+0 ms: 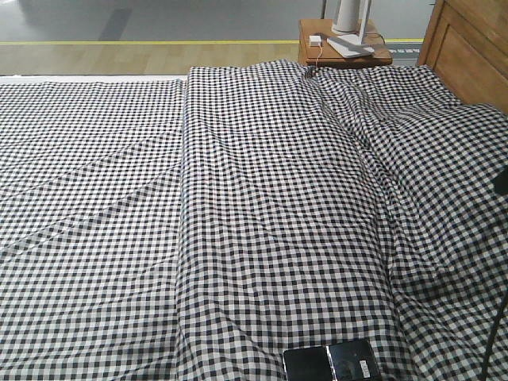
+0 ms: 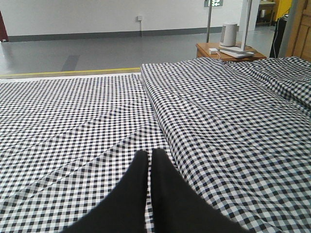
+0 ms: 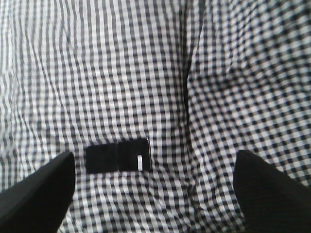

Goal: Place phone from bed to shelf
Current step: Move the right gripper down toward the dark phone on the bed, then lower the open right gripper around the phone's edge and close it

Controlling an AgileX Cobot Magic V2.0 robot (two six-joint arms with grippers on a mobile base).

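Now | phone (image 3: 118, 158) on bed (image 1: 262, 198); shelf (image 1: 349, 51) far | right tool (image 3: 154, 159) spread, empty | left tool (image 2: 149, 156) closed

Staged bedroom: bed (image 1: 262, 198), hall floor (image 2: 97, 53)

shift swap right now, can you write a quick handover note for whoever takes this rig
The left hand is shut and empty, held well above the bed.
The right hand is open above the phone, not touching it.
The phone lies flat on the checked bedding, at the bottom edge of the front view.
Done: nothing yet.
To do: grasp the phone and carry it to the shelf, at the far end of the bed.
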